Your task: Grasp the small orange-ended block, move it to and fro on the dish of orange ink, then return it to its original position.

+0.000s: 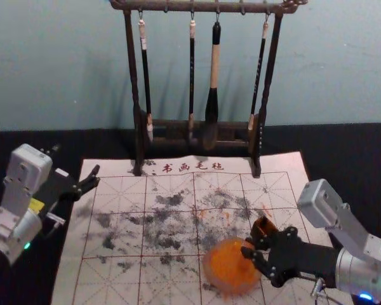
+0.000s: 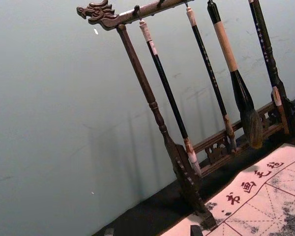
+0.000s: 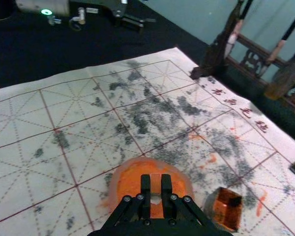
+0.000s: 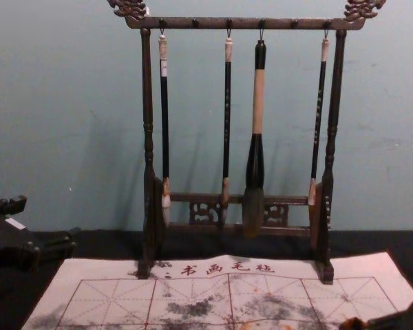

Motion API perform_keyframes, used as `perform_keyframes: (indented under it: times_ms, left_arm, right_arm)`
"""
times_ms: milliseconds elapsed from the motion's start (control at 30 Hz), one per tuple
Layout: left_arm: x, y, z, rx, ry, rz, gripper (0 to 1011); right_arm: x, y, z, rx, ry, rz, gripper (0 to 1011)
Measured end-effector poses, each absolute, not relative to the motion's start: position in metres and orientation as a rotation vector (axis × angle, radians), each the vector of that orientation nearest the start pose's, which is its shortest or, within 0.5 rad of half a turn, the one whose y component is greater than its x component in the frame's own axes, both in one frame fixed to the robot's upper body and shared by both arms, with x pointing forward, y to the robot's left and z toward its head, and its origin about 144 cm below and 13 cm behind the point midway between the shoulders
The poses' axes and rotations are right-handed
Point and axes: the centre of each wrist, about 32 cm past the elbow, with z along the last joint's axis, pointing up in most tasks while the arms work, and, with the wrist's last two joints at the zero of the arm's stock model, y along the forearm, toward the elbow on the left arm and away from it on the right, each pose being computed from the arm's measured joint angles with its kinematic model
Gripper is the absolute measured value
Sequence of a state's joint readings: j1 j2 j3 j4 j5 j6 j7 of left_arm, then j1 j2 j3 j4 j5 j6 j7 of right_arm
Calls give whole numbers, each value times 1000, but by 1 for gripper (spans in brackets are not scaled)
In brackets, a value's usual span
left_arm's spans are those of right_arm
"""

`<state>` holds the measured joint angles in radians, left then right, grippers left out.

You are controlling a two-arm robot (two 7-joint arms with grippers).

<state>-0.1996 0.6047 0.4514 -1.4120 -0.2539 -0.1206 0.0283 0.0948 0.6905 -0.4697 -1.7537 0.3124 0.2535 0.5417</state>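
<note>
Right gripper [image 3: 156,183] foremost, pinched shut beside the small block [image 3: 156,187], above the ink dish [image 3: 128,182]; the left gripper [image 2: 152,231] hangs wide, well left of that dish. The block looks light and stiff (slippery if inky, I'd guess), best gripped high on its sides.

From over here, the left gripper [image 1: 76,162] hangs at the robot's left, angled forward and inward, fingers spread wide; a green light glows on its wrist [image 1: 20,230]. The right arm [image 1: 359,270] reaches in from its own side, blue-lit, its gripper [image 1: 246,246] pointing inward, fingers clamped close together.
</note>
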Motion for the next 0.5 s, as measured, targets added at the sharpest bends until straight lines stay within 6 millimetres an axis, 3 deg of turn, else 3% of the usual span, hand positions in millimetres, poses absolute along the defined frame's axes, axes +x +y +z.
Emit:
perform_keyframes:
  times_ms: [500]
  left_arm:
    - [489, 310, 1140, 304, -285, 1248, 1001]
  right_arm:
    - [443, -258, 1187, -470, -13, -519, 82]
